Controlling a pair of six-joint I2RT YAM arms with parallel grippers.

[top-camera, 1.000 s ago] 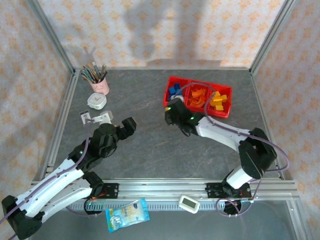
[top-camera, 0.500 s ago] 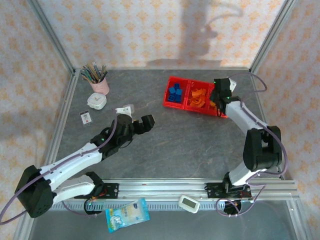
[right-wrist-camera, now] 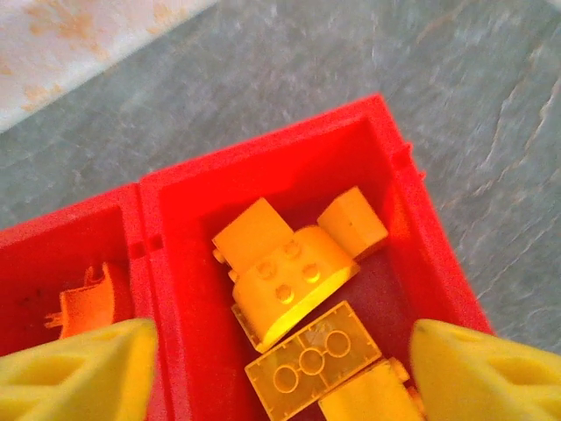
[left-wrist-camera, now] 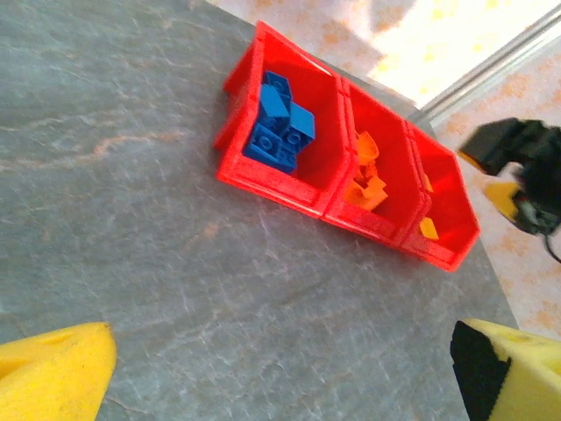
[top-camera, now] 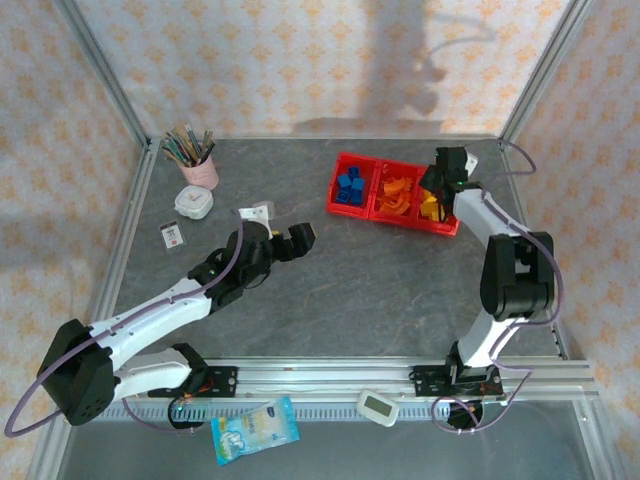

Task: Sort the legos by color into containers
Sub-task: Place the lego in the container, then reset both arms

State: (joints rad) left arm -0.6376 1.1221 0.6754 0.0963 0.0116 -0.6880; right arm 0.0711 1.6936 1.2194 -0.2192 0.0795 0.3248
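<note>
**Tools.** The right gripper hangs over the right-end compartment of the red tray, fingers spread wide and holding nothing. The left gripper is over bare tabletop well short of the tray, also wide and empty.

**Task items.** Every brick I can make out lies in the tray. The blue bricks are in the left compartment, the orange bricks in the middle, and the yellow bricks in a loose pile in the right one.

**Hazards, as judged.**
- The right fingers straddle the compartment, so a sideways exit could hook the divider or outer wall. That could drag or tip the light tray and mix the colours.
- Closing before lifting could pinch a yellow brick and carry it out.
- Orange and yellow are close in hue, so a mis-sort is easy to miss.
- The left arm, if it advances, could shove the tray's near wall.
</note>
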